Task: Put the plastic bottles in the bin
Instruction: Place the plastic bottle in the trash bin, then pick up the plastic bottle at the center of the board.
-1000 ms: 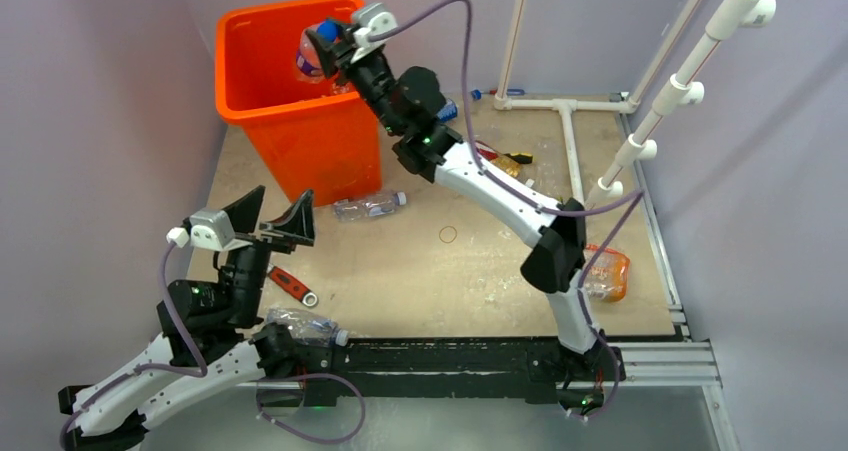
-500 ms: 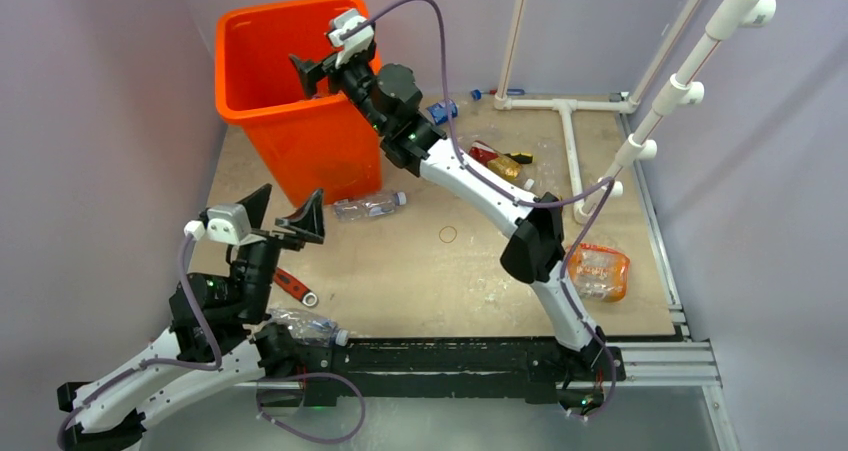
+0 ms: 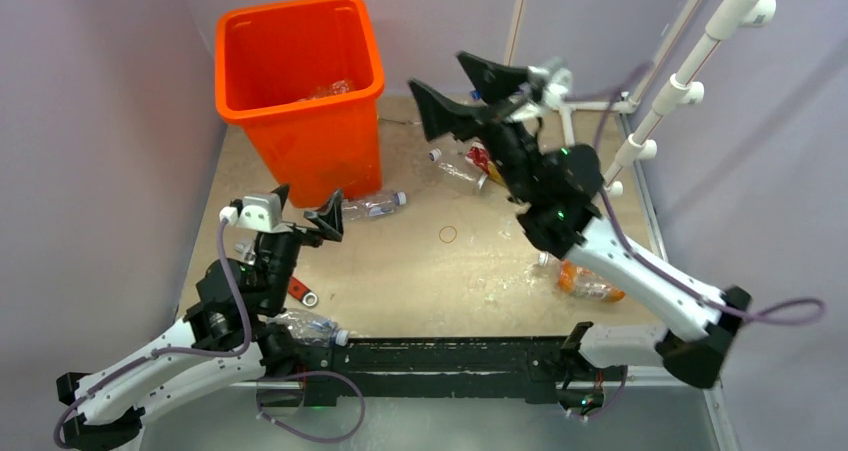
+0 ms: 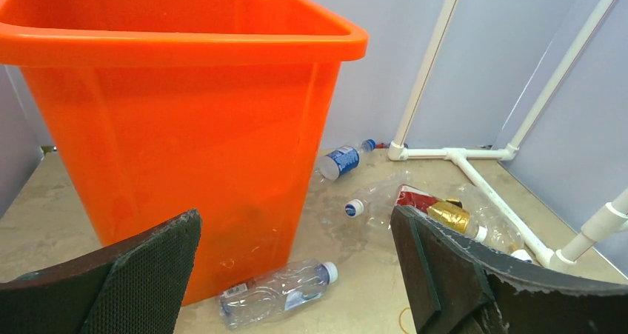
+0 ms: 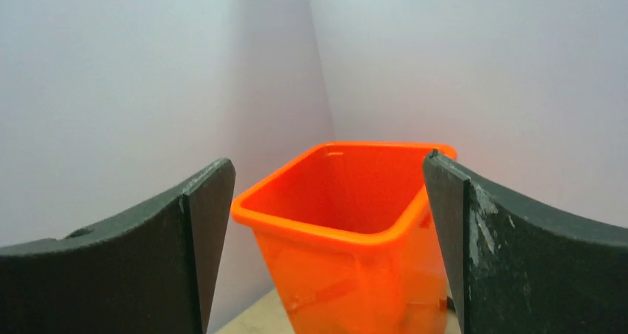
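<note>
Pale walls (image 3: 90,121) enclose a worn wooden tabletop (image 3: 450,271) where the left gripper (image 3: 308,206) and right gripper (image 3: 440,79) both hang wide and empty. A clear bottle (image 3: 372,206) lies at the foot of the orange bin (image 3: 320,151), before the left arm; a glancing pinch could roll it away. Crushed bottles (image 3: 330,89) seemingly sit inside.

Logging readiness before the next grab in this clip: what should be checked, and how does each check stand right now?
1. The left gripper is open and empty: ok.
2. The right gripper is open and empty: ok.
3. The bin is upright, nothing over its mouth: ok.
4. The bottle by the bin lies free, ahead of the left gripper: ok.
5. The wrench is apart from that bottle: ok.
6. All bottles binned: not ok, several lie on the table.
</note>
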